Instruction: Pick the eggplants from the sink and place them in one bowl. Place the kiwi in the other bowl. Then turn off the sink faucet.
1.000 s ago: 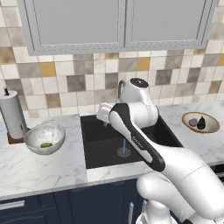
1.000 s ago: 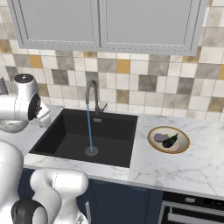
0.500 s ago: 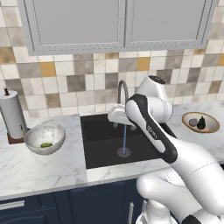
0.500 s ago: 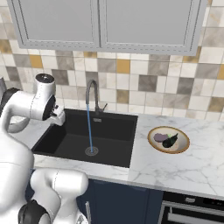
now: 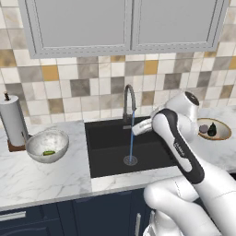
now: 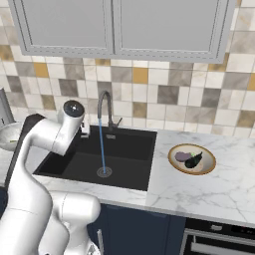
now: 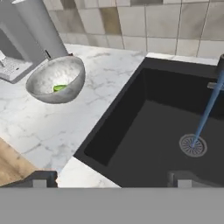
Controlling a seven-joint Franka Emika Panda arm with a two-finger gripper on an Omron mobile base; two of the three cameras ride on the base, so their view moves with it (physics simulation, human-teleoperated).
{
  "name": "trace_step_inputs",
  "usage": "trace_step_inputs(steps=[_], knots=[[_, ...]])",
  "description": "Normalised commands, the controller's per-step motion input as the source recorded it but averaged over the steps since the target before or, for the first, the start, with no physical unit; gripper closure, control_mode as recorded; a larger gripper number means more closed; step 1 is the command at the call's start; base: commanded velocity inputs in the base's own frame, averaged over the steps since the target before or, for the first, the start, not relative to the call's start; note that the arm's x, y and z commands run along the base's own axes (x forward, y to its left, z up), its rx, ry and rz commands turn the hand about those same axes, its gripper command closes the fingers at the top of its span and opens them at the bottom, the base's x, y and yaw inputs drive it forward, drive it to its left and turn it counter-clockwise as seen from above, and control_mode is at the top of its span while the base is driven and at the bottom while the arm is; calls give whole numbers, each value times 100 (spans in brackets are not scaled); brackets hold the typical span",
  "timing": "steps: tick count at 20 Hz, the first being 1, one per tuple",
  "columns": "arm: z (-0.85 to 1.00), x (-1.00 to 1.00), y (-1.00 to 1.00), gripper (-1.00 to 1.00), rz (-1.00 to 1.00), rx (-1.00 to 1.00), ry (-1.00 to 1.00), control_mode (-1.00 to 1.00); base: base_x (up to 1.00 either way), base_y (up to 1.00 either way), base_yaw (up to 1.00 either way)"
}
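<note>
The deep speckled bowl (image 5: 46, 144) (image 7: 57, 78) stands on the counter left of the sink with the green kiwi (image 5: 48, 152) (image 7: 60, 88) inside. At the right, the shallow tan bowl (image 6: 206, 158) (image 5: 223, 131) holds the mauve eggplant (image 6: 183, 156) and the dark eggplant (image 6: 194, 160). A blue stream of water (image 5: 132, 138) runs from the faucet (image 5: 130, 97) (image 6: 105, 103) onto the drain (image 7: 192, 145) of the black sink (image 5: 110, 143). My gripper (image 5: 137, 130) (image 6: 85, 131) (image 7: 111, 181) hovers over the sink's front, left of the spout, open and holding nothing.
A paper towel roll on a wooden stand (image 5: 14, 122) stands behind the speckled bowl. Tiled wall and grey cabinets rise behind the counter. An oven front (image 6: 219, 241) sits below the counter at the right.
The arm has swung to the right, from the sink's left side near the speckled bowl to beside the faucet spout. The water keeps running.
</note>
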Motion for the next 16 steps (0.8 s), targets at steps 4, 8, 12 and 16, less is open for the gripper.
trace_step_inputs(steps=[4,8,12,16], knots=[[-6,9,-56,-100,29,0,-38,-100,0,0,0],[-5,23,-54,-100,32,0,-31,-100,0,0,0],[-11,40,-50,-100,36,0,-32,-100,0,0,0],[-2,40,-49,-100,30,0,-33,-100,0,0,0]])
